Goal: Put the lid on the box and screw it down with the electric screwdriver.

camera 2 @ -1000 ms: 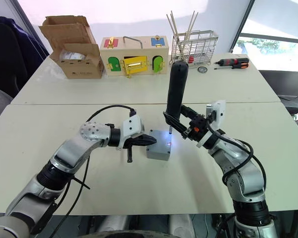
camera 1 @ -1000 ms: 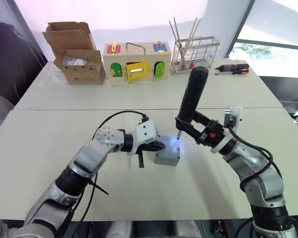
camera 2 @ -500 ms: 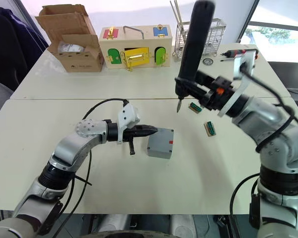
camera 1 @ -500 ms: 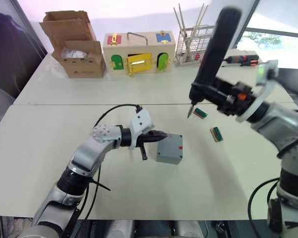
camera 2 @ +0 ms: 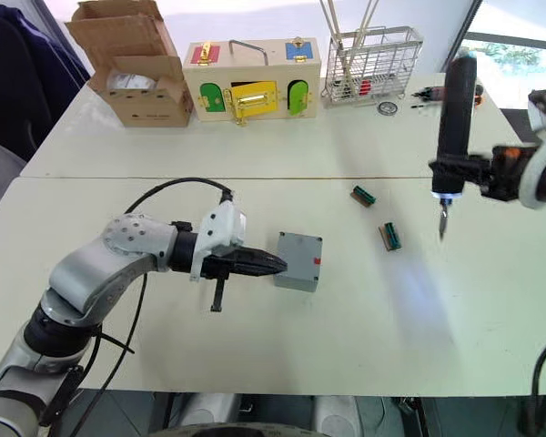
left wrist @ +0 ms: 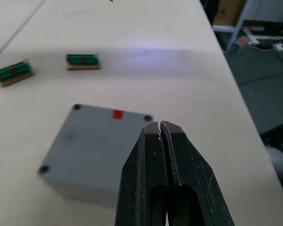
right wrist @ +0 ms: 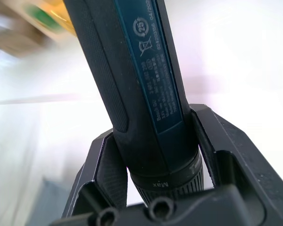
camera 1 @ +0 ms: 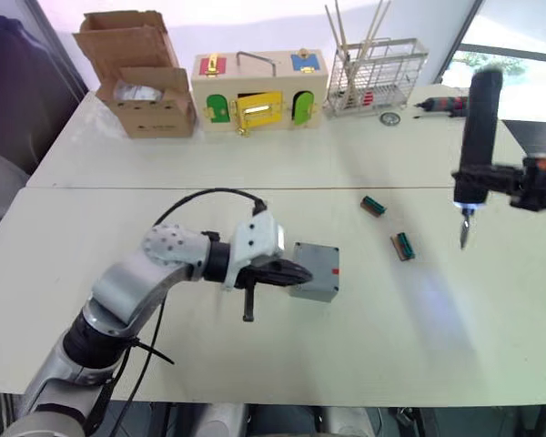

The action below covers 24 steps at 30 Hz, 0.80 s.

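The screwdriver stands upright, bit down, well right of the box, pinched by the right gripper; left gripper, pressed together, hovers just short of the box.

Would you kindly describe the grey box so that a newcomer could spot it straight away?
On the near table, look just beyond the tip of the left gripper. There sits the grey box, square, with a lid on it, screw holes at the corners and a small red mark on its side, unlike the two small green parts further right.
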Each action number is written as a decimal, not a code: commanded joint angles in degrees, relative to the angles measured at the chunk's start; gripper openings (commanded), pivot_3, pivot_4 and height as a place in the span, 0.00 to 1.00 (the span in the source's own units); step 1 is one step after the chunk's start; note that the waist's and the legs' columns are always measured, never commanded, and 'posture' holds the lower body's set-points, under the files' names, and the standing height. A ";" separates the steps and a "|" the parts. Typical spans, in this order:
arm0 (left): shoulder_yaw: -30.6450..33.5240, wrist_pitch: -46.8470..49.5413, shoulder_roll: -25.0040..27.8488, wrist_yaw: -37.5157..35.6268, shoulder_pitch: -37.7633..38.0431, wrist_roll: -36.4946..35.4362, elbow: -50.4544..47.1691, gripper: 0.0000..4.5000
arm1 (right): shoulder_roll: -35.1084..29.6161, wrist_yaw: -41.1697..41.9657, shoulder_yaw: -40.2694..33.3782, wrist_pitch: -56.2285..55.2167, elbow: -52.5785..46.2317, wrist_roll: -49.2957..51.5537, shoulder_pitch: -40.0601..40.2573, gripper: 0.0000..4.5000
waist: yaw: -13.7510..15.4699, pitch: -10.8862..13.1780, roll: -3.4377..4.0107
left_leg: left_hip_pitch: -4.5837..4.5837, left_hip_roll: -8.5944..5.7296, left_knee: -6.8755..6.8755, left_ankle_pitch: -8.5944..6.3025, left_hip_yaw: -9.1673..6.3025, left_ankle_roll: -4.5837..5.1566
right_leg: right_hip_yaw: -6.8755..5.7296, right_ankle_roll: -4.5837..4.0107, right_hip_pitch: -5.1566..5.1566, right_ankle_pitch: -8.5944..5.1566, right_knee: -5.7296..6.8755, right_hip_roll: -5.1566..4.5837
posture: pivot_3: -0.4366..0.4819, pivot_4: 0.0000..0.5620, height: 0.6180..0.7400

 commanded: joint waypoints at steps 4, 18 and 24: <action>-3.02 -2.40 -1.82 2.62 -0.45 1.81 -2.26 0.00 | -6.39 7.88 8.95 5.10 5.15 -6.41 3.46 0.42 | -0.53 0.04 0.09 | 0.07 0.00 0.10 -0.17 0.03 0.32 | 0.01 0.00 0.00 0.00 0.22 0.00 | 0.48 0.27 0.92; -3.22 -0.57 -3.26 7.99 1.24 0.92 -4.23 0.00 | 2.39 15.12 22.18 1.69 18.98 -20.25 -4.45 0.42 | -0.21 0.04 0.16 | 0.09 0.01 0.15 0.04 0.06 -0.03 | 0.11 0.01 -0.06 0.01 0.32 0.08 | 0.48 0.27 0.92; -3.77 -1.27 -2.20 9.51 1.01 3.20 -4.31 0.00 | 3.78 18.39 24.97 -3.61 21.09 -26.01 -5.43 0.63 | -0.41 0.04 0.11 | 0.11 0.00 0.18 0.07 0.05 -0.08 | 0.10 0.02 -0.02 0.02 0.32 0.10 | 0.48 0.27 0.92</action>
